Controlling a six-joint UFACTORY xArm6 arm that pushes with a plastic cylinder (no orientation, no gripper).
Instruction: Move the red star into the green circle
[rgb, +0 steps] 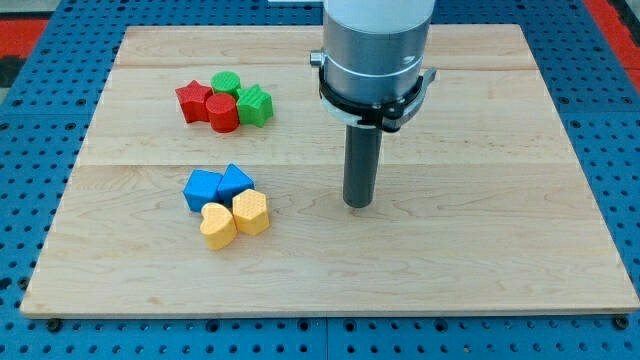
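Observation:
The red star (193, 102) lies at the upper left of the wooden board, at the left end of a tight cluster. The green circle (226, 83) sits just above and to its right, touching or almost touching it. A red cylinder (223, 113) and a green star (255, 104) complete the cluster. My tip (358, 204) stands on the board near the middle, well to the right of and below the cluster, touching no block.
A second cluster lies at the left centre: a blue block (202, 189), a blue triangle-like block (235, 182), and a yellow heart-shaped and a yellow hexagonal block. The board (500, 250) is ringed by blue pegboard.

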